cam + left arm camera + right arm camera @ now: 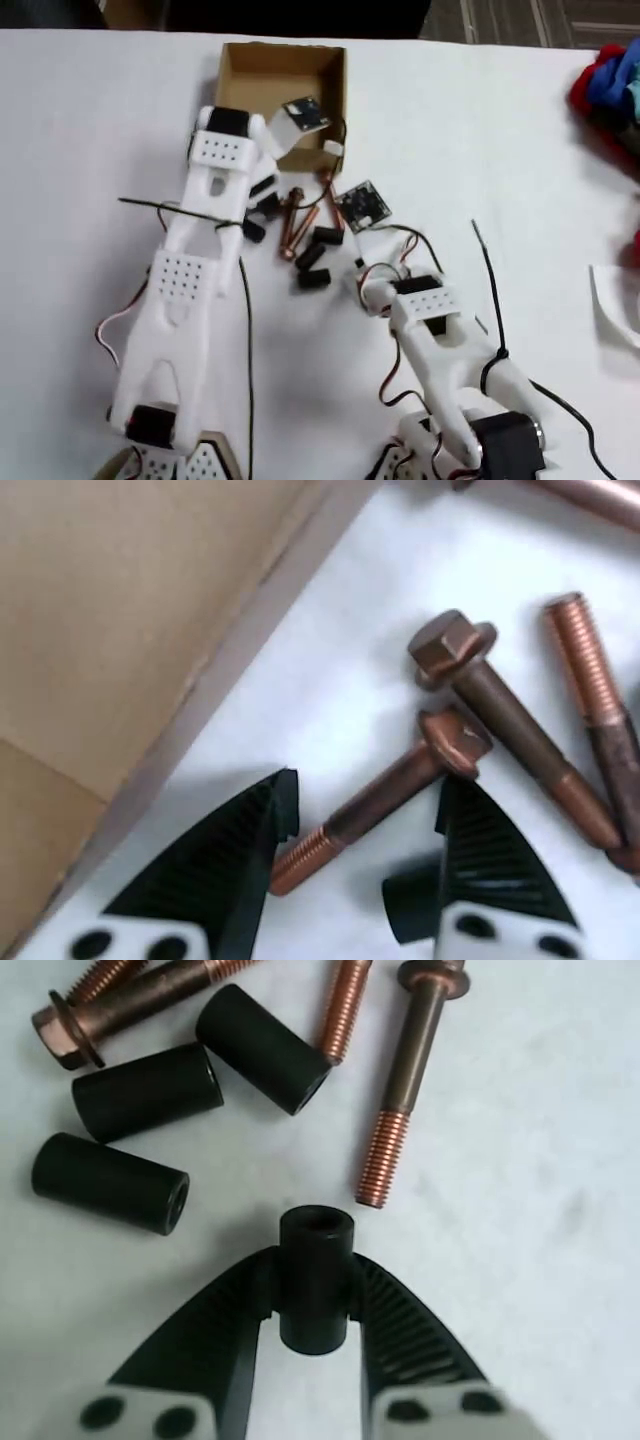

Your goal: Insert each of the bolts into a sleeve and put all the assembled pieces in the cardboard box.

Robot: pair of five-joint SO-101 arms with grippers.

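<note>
My left gripper is open just outside the cardboard box, its ribbed fingers on either side of a copper bolt lying on the white table. Three more bolts lie beyond it, and a black sleeve rests against one finger. My right gripper is shut on an upright black sleeve. Three loose sleeves and several bolts lie ahead of it. From above, the bolts and sleeves lie below the box.
The left arm reaches up beside the box's near wall. The right arm stands lower right with loose cables around it. A bundle of coloured cloth sits at the far right edge, and a white object below it.
</note>
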